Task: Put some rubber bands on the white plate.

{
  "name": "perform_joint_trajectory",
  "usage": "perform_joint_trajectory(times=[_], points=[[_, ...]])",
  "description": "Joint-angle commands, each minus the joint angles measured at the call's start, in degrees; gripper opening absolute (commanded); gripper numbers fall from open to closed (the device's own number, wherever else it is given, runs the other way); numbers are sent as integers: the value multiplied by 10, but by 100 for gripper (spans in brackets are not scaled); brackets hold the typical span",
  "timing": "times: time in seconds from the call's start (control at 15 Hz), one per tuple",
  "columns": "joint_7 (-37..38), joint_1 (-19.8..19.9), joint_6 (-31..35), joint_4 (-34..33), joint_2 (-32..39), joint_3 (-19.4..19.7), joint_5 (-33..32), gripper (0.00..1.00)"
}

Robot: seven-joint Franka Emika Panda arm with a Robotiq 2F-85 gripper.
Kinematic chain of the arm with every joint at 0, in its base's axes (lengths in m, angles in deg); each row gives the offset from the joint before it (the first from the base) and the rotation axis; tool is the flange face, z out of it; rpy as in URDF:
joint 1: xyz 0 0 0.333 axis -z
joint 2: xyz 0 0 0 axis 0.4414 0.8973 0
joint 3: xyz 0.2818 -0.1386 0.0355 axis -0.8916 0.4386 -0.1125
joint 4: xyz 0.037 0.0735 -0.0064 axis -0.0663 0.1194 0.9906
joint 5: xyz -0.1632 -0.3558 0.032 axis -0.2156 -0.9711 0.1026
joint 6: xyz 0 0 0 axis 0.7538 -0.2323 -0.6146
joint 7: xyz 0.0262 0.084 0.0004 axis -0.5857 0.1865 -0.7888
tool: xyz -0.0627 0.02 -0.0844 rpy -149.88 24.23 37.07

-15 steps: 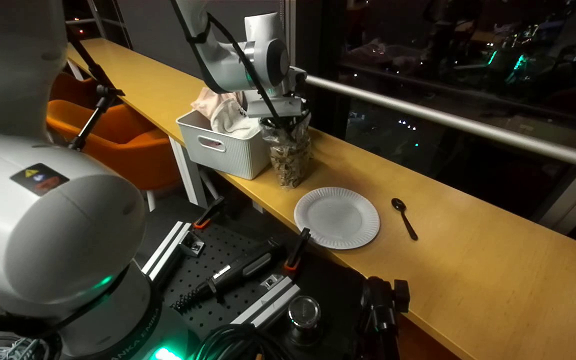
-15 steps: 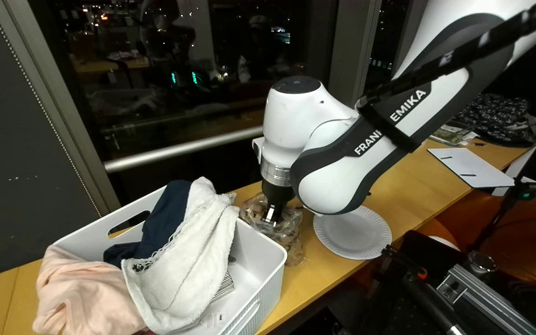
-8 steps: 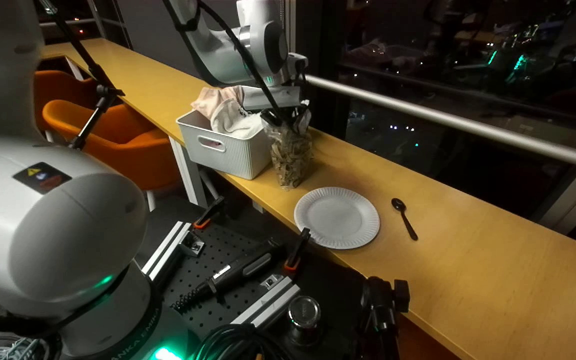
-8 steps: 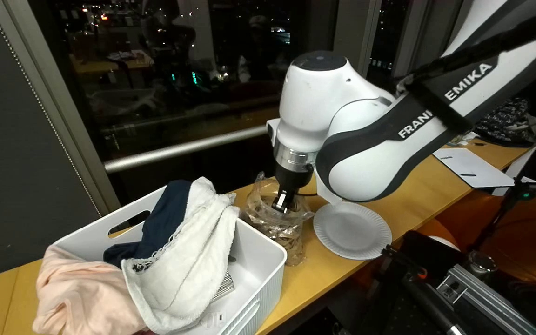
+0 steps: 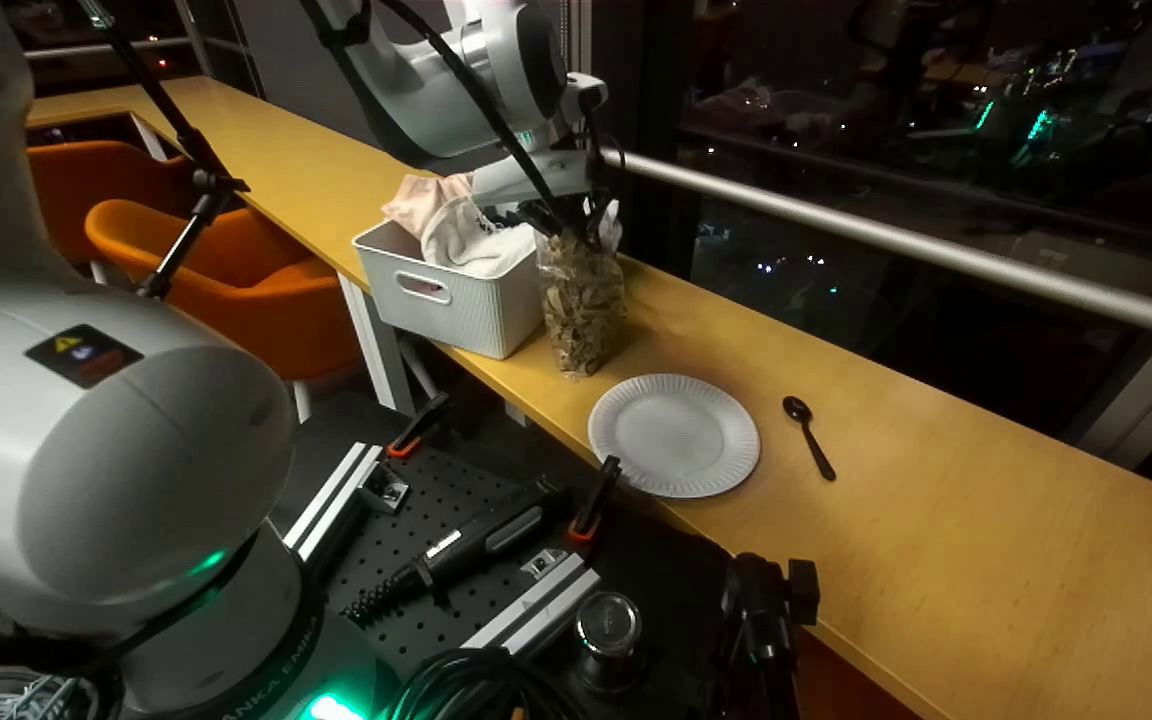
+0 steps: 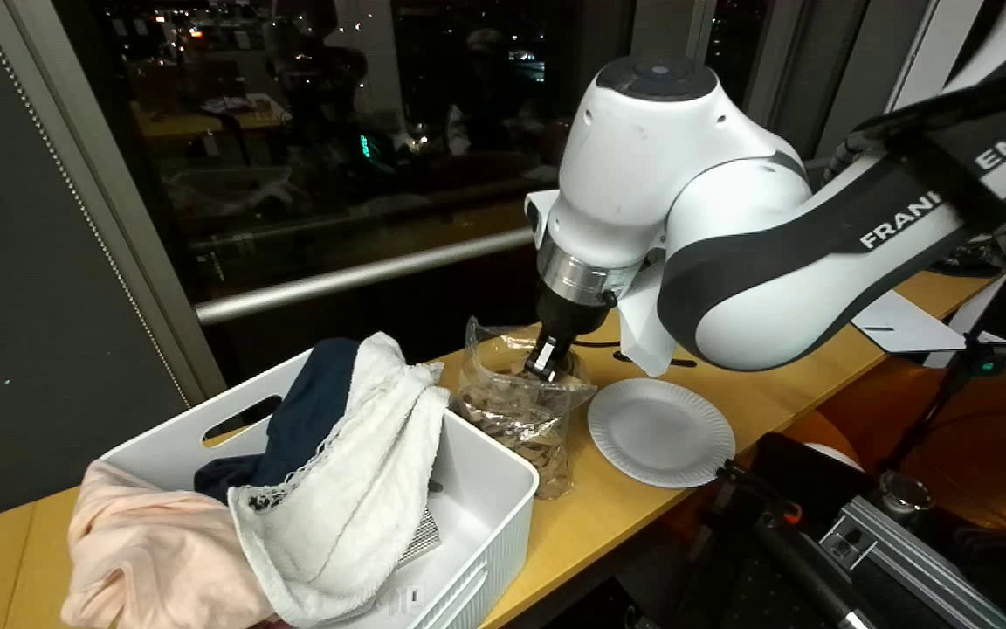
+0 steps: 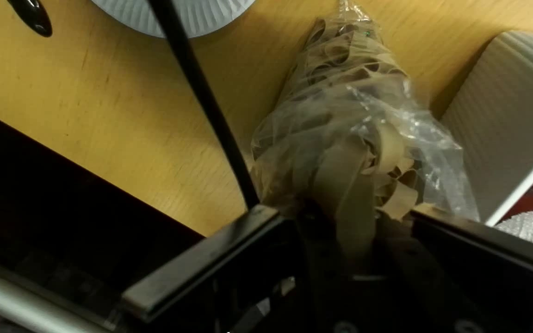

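Wrist view alone shows tan rubber bands (image 7: 356,217) inside my pincer (image 7: 344,212).
It stands parted, hold unclear to me; crinkled clear bag (image 6: 516,428) below, fluted plate (image 6: 660,432) nearby.

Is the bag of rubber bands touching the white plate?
Apart: in an exterior view, a strip of tabletop shows between the bag and the plate.

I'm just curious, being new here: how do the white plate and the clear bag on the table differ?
The white plate is flat and round; the clear bag stands up tall. The plate is opaque, with a ridged rim; the bag is see-through and crinkled. The bag holds tan rubber bands, while the plate holds none. Both rest on the same yellowish table.
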Motion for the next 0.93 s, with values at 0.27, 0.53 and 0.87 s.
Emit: perform_joint_trajectory(times=[0.27, 0.53, 0.87], points=[[60, 10, 2, 65, -100, 8, -68, 3], [74, 25, -4, 112, -161, 10, -80, 3], [79, 67, 19, 186, -221, 21, -90, 3]])
